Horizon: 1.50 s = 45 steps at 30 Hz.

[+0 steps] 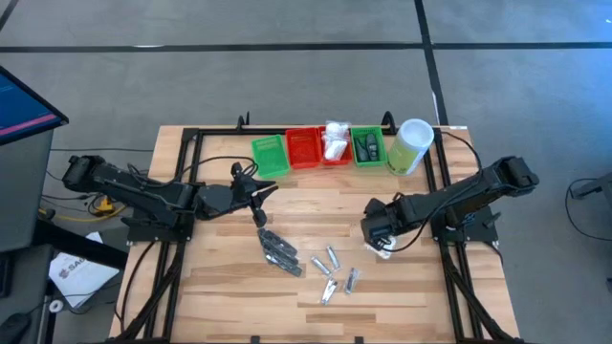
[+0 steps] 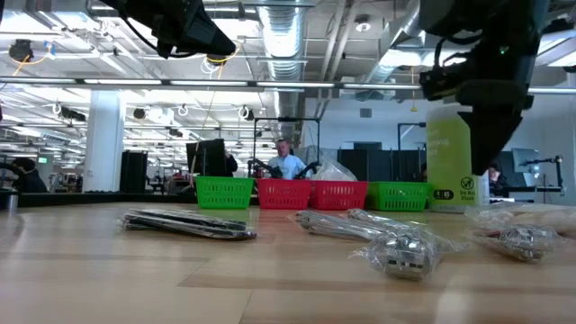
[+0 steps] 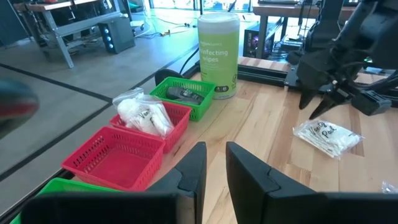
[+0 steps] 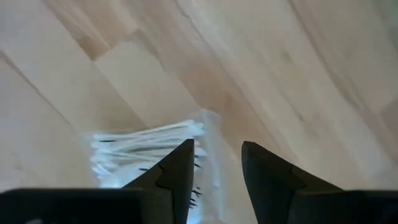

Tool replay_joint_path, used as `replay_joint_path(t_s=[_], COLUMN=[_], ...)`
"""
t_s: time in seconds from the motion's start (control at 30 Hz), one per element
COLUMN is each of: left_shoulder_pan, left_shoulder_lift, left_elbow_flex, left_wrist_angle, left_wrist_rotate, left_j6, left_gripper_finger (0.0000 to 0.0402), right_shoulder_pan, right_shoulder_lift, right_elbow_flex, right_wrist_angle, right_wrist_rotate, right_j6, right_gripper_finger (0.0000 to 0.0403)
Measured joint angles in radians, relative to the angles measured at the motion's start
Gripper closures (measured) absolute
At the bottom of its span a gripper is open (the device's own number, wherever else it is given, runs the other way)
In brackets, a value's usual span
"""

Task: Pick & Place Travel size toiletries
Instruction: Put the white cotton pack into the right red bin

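Reaching steeply down, the right tool straddles a white packet's edge, fingers parted, nothing grasped.

We see the right gripper low over the table, a packet directly beneath it. To its left lie the tubes, then the narrow pieces. Beyond it, along the table's far edge, runs the row of trays, the cylinder at its right end. The left gripper hangs nearer the trays
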Motion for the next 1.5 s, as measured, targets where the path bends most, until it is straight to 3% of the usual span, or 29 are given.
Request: replay_joint_path(t_s=[0.47, 0.77, 1.0, 1.1, 1.27, 1.5], left_shoulder_pan=[0.000, 0.000, 0.000, 0.000, 0.000, 0.000], left_shoulder_lift=[0.000, 0.000, 0.000, 0.000, 0.000, 0.000], left_elbow_flex=[0.000, 0.000, -0.001, -0.001, -0.002, -0.002], left_wrist_angle=[0.000, 0.001, 0.001, 0.001, 0.001, 0.001], left_wrist_rotate=[0.000, 0.000, 0.000, 0.000, 0.000, 0.000], left_j6=[0.000, 0.000, 0.000, 0.000, 0.000, 0.000], left_gripper_finger=[0.0349, 0.0349, 0.0349, 0.0349, 0.0349, 0.0349], right_shoulder_pan=[-0.068, -0.083, -0.088, -0.096, -0.105, -0.122], right_shoulder_lift=[-0.069, -0.005, 0.051, 0.074, 0.083, 0.018], right_elbow_flex=[-0.161, -0.196, -0.195, -0.191, -0.190, -0.194], right_wrist_angle=[0.217, 0.241, 0.307, 0.307, 0.313, 0.295], right_wrist_rotate=[-0.078, -0.088, -0.164, -0.170, -0.186, -0.178], right_j6=[-0.052, -0.064, -0.131, -0.150, -0.180, -0.195], right_gripper_finger=[0.0283, 0.0283, 0.0285, 0.0305, 0.0388, 0.0400])
